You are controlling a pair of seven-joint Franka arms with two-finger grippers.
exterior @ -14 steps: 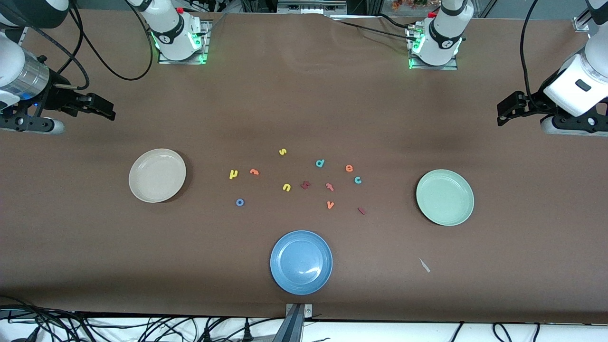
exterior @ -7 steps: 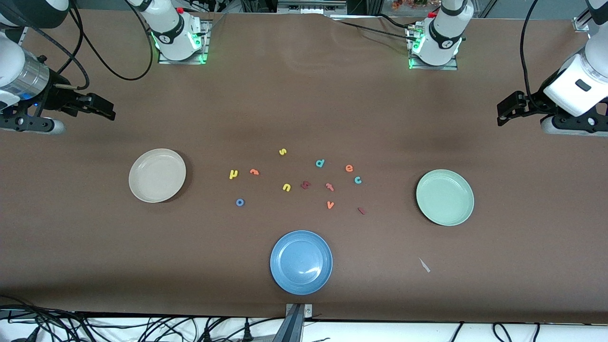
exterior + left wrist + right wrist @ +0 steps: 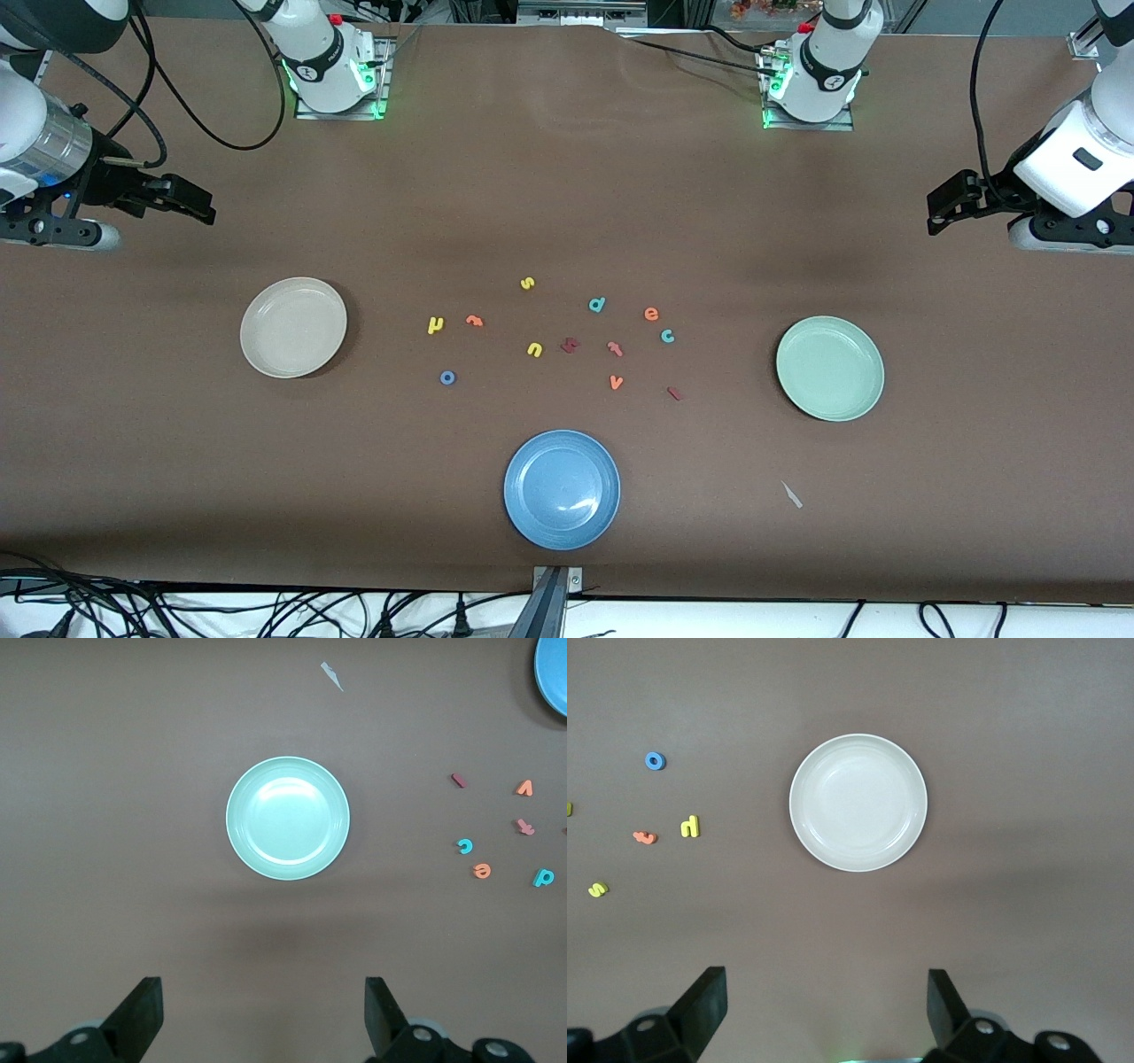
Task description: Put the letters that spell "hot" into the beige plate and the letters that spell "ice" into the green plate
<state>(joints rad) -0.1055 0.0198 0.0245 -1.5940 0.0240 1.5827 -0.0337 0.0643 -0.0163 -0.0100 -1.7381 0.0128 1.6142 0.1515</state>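
Letters for "hot" and "ice" lie loose on the brown table between empty plates. Both arms wait, jaws spread wide: left gripper (image 3: 257, 1023) above bare table by the mint-green plate (image 3: 830, 369), right gripper (image 3: 824, 1019) by the cream-beige plate (image 3: 293, 327). Yellow h (image 3: 434, 325), orange t (image 3: 475, 321) and blue ring o (image 3: 447, 377) sit near the beige plate; orange e (image 3: 652, 314), with teal c (image 3: 667, 336) at its five o'clock and the dark red bar i (image 3: 674, 392), near the green. All are matte foam.
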